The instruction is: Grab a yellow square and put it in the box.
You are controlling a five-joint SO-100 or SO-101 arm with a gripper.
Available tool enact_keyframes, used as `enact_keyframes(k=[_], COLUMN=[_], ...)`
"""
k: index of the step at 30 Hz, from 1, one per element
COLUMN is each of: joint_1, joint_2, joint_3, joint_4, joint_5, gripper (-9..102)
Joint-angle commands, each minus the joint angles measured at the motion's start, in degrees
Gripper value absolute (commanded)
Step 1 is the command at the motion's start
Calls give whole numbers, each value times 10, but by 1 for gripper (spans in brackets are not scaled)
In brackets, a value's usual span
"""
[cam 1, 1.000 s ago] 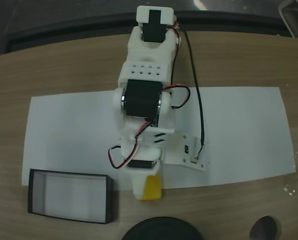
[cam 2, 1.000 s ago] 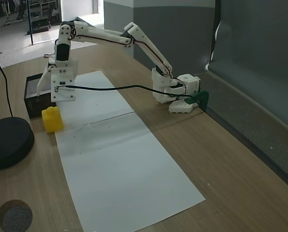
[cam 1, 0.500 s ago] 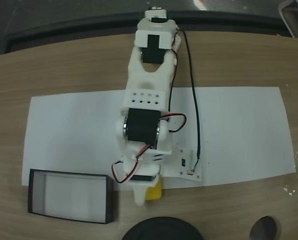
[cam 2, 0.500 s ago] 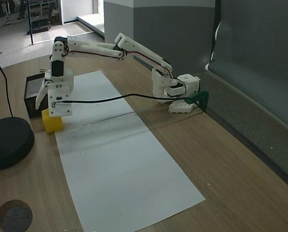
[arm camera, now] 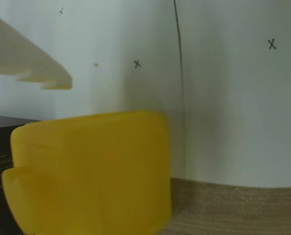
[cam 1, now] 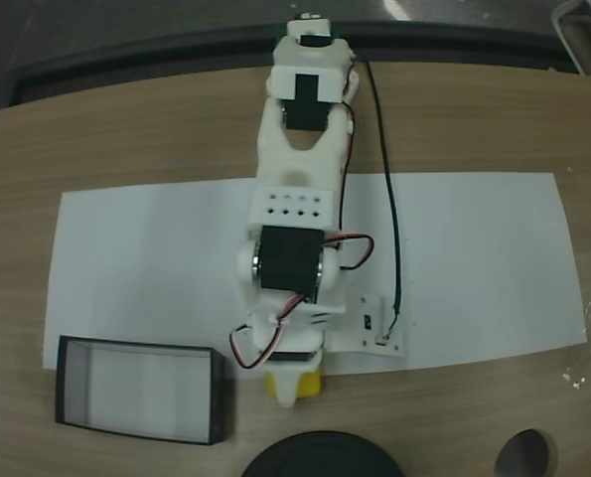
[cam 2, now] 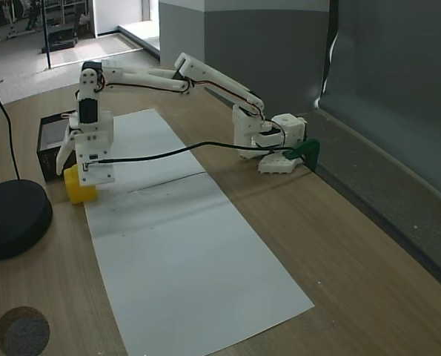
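Note:
The yellow square [cam 1: 310, 383] lies on the wood just off the near edge of the white paper; a fixed view from the side shows it [cam 2: 77, 191] under the wrist. My gripper [cam 1: 291, 391] is open and lowered right over it, also seen from the side [cam 2: 72, 172]. In the wrist view the yellow square [arm camera: 91, 171] looms large at the lower left, with one white finger [arm camera: 30, 61] spread well above it and not touching. The box [cam 1: 139, 390], black-walled with a pale bottom, stands empty just left of the block; from the side the box [cam 2: 51, 142] is beyond it.
A dark round base [cam 1: 320, 462] sits close to the block at the table's near edge, seen from the side as a disc [cam 2: 12, 219] with a cable rising from it. A white paper sheet [cam 1: 474, 258] covers the table's middle. A black cable [cam 2: 168, 152] trails from the wrist.
The arm has stretched out and lowered. The open gripper has come down from above the yellow square to right over it. Block and box have not moved.

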Motion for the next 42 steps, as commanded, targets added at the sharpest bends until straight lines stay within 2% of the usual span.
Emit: enact_keyframes(k=[1,7,12,19,27,34,42], joint_1=[4,3,6,7,42,150,250], joint_2=[6,-1,-4,8,146,260,149], joint_3=[-31,-32,-32,-34,-200,-217,-217], joint_4=[-6,-12,-14,-14,22,-38,-149], joint_5=[2,-1,-1,3,-3,-41,-65], gripper=[34,33,14,16,16,16,16])
